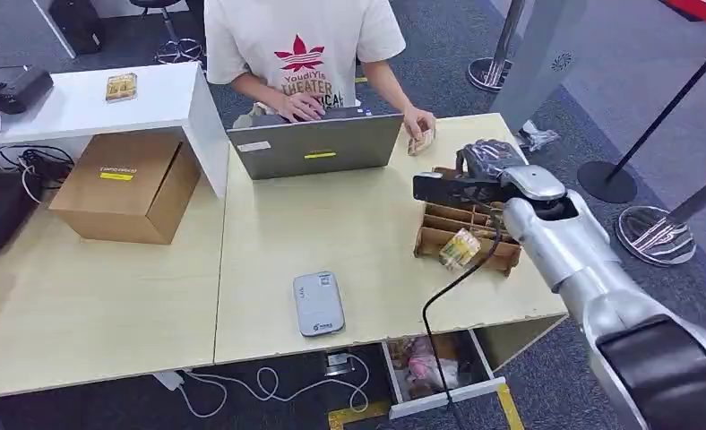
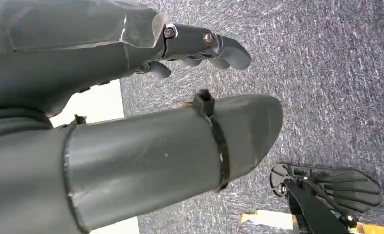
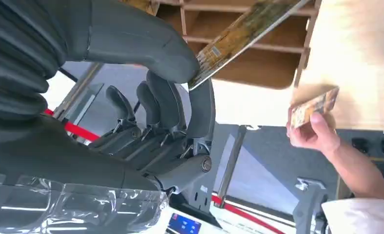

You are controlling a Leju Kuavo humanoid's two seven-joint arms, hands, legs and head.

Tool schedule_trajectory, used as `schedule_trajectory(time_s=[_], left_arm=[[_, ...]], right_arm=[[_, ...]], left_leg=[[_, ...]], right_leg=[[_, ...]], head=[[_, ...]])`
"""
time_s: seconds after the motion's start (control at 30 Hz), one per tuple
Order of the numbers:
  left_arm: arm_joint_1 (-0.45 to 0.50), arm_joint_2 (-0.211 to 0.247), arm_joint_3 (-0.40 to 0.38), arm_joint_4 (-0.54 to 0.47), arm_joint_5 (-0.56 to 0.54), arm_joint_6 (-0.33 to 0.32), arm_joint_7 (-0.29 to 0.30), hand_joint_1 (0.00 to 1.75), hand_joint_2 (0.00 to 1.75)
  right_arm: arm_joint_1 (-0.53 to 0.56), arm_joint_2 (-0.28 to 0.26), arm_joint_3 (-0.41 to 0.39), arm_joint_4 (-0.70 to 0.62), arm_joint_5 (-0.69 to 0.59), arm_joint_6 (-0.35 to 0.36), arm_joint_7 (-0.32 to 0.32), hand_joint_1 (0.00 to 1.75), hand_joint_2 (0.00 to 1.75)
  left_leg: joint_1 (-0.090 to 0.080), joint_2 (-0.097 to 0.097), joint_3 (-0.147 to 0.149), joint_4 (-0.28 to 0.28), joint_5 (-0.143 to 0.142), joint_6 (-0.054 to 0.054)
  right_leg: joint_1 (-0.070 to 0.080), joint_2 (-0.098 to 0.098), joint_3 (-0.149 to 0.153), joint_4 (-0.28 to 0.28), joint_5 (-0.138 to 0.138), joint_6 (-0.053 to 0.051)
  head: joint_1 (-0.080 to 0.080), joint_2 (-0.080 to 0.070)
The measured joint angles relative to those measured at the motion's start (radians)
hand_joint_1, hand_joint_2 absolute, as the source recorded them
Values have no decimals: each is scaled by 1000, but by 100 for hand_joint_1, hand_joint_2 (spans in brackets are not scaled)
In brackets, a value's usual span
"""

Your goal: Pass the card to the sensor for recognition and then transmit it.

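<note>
My right hand point(image 1: 488, 163) reaches over the far end of a wooden card rack point(image 1: 446, 221) on the right of the table. In the right wrist view its thumb and a finger point(image 3: 202, 105) pinch the corner of a printed card point(image 3: 248, 31) that tilts above the rack point(image 3: 258, 68). Another card point(image 1: 460, 248) leans at the rack's near side. The flat grey-white sensor point(image 1: 319, 303) lies near the table's front edge, well left of the hand. My left hand point(image 2: 200, 44) hangs over grey carpet, fingers loosely apart, holding nothing.
A person sits behind a laptop point(image 1: 314, 148) at the far edge, holding a card point(image 1: 418, 141) beside the rack. A cardboard box point(image 1: 125, 184) stands at the left. An open drawer point(image 1: 430, 367) juts out under the front edge. Stanchion bases point(image 1: 654, 235) stand to the right.
</note>
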Motion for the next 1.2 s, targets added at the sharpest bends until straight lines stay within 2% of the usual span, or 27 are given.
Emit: schedule_trajectory(time_s=[0.13, 0.17, 0.47, 0.87, 0.97, 1.2], left_arm=[[0, -1, 0, 0, 2, 0, 0, 0, 0], [0, -1, 0, 0, 3, 0, 0, 0, 0], [0, -5, 0, 0, 5, 0, -8, 0, 0], [-2, -6, 0, 0, 2, -8, -12, 0, 0], [-2, -7, 0, 0, 1, -8, -12, 0, 0], [-4, -10, 0, 0, 0, -9, -12, 0, 0]], right_arm=[[-12, 0, 2, 0, 0, 4, 0, 148, 175], [-15, 0, 2, -1, 0, 7, 0, 143, 175], [-55, 0, 3, -9, 1, 19, -9, 147, 175], [-153, 2, 18, -11, 1, 43, -4, 147, 175], [-187, 10, 26, -6, -1, 56, -2, 155, 175], [-252, 43, 39, 29, -10, 64, 7, 154, 175]], left_leg=[[0, 0, 0, 0, 0, 0], [0, 0, 0, 0, 0, 0], [0, 0, 0, 0, 0, 0], [0, 0, 0, 0, 0, 0], [0, 0, 0, 0, 0, 0], [0, 0, 0, 0, 0, 0]], right_leg=[[0, 0, 0, 0, 0, 0], [0, 0, 0, 0, 0, 0], [0, 0, 0, 0, 0, 0], [0, 0, 0, 0, 0, 0], [0, 0, 0, 0, 0, 0], [0, 0, 0, 0, 0, 0]], head=[[0, 0], [0, 0], [0, 0], [0, 0], [0, 0], [0, 0]])
